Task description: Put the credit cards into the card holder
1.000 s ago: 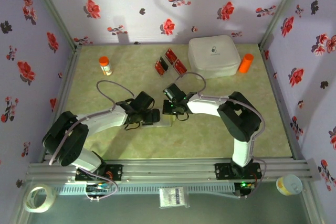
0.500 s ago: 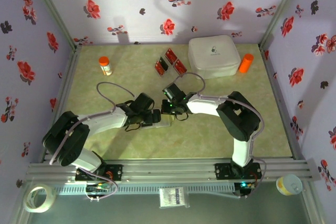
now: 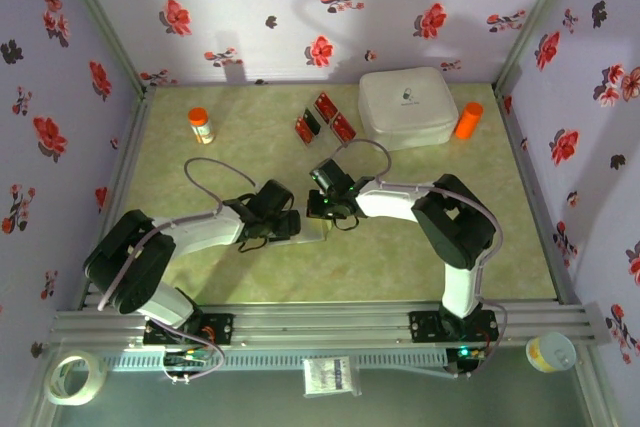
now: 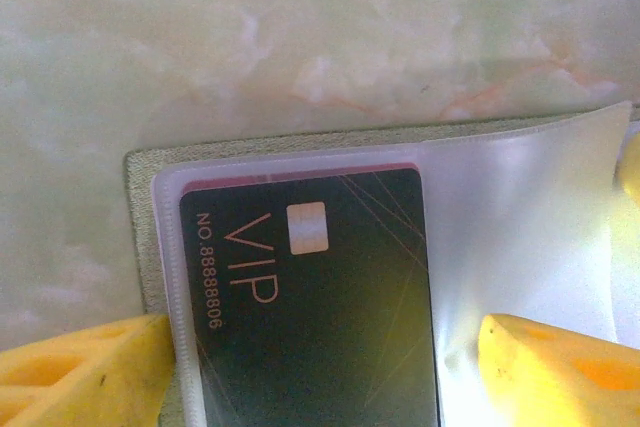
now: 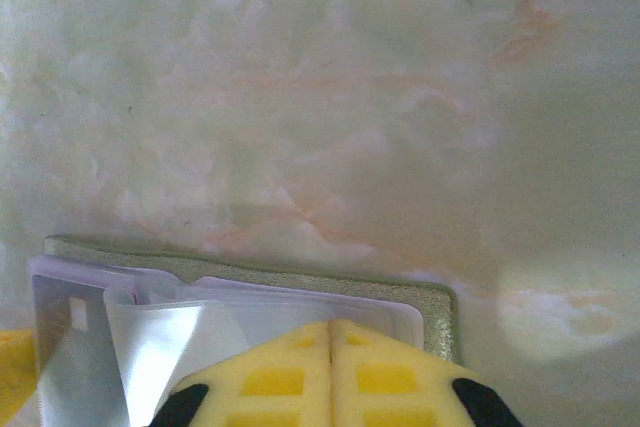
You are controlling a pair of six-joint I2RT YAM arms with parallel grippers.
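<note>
The olive-green card holder [image 3: 317, 233] lies open mid-table, its clear sleeves [image 4: 520, 217] fanned over the olive cover [image 4: 140, 237]. A dark VIP card with a red edge [image 4: 310, 317] sits inside one sleeve. My left gripper [image 4: 320, 377] is open, its yellow fingertips [image 4: 80, 372] straddling that card and sleeve. My right gripper [image 5: 330, 332] is shut, pads together, tips resting on the holder's plastic sleeves near the olive corner [image 5: 440, 312]. Three red credit cards [image 3: 326, 105] lie loose at the back of the table. From above, both grippers [image 3: 290, 224] [image 3: 325, 209] meet over the holder.
A big white rounded box [image 3: 405, 107] stands at the back right beside an orange cylinder [image 3: 468, 120]. An orange-capped bottle [image 3: 201, 125] is at the back left. Flowered walls close in three sides.
The left gripper has begun to close over the card holder. The right arm has stayed in place.
</note>
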